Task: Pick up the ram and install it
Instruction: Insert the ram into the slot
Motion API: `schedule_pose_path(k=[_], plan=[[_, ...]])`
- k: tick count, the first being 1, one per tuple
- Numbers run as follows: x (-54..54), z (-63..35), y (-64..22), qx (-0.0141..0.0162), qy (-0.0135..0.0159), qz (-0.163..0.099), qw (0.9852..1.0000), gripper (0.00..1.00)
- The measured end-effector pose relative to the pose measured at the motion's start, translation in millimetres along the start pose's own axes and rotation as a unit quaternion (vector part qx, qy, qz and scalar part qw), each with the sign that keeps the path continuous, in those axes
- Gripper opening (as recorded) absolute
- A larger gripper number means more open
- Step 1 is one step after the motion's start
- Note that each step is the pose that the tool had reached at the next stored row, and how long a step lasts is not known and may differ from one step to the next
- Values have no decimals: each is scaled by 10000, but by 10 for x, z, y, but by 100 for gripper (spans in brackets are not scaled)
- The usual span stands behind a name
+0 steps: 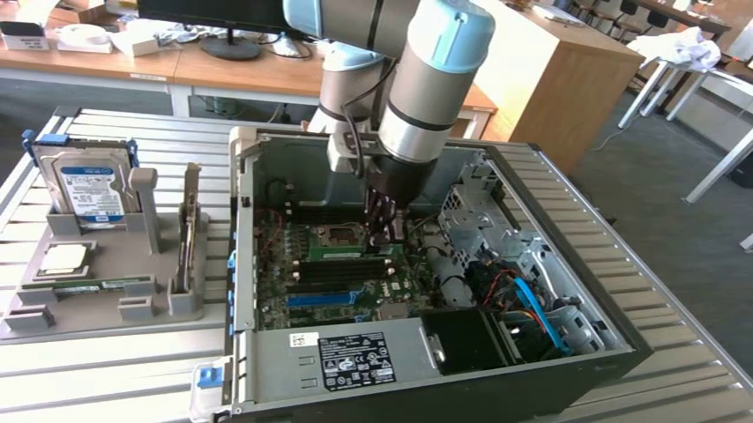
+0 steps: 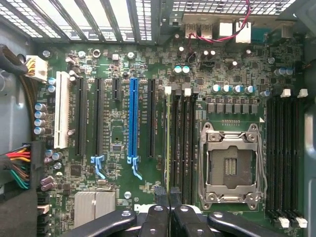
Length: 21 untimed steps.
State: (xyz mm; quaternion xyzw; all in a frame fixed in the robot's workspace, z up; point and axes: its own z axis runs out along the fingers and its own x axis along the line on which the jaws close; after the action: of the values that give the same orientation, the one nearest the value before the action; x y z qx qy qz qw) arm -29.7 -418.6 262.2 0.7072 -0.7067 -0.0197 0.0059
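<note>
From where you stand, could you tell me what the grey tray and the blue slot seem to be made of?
Tray: probably plastic, matte grey, with blocky moulded posts. Slot: plastic by the look, evenly blue with a slight sheen.

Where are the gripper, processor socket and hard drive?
gripper (image 2: 168,195): wrist view, between its fingertips.
processor socket (image 2: 231,166): wrist view, its open centre.
hard drive (image 1: 93,189): exterior view, its blue-and-white label.

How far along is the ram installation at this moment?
Done: the ram looks picked up and carried into the case. In hand: shut fingers hold it over the memory slots beside the empty socket. Left: seating it; whether it is in, I cannot tell.
</note>
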Motion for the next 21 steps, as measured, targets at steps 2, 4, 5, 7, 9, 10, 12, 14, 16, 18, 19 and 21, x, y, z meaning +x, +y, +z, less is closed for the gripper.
schedule_pose_path(k=[2,4,5,7,9,10,12,14,16,18,19,21], plan=[[0,0,2,0,0,0,10000,11],[1,1,21,7,0,0,10000,11],[1,3,36,13,-1,-1,10000,11],[0,6,63,25,-2,-1,10000,11],[0,6,64,26,-2,-1,10000,11],[0,6,64,25,-2,-1,10000,11],[1,15,64,26,-2,-1,10000,11],[1,34,64,26,-2,-1,10000,11],[2,56,63,26,-2,-1,10000,11],[2,80,62,26,-2,-1,10000,11],[2,92,62,26,-2,-1,10000,11],[3,115,61,26,-2,-1,10000,11]])
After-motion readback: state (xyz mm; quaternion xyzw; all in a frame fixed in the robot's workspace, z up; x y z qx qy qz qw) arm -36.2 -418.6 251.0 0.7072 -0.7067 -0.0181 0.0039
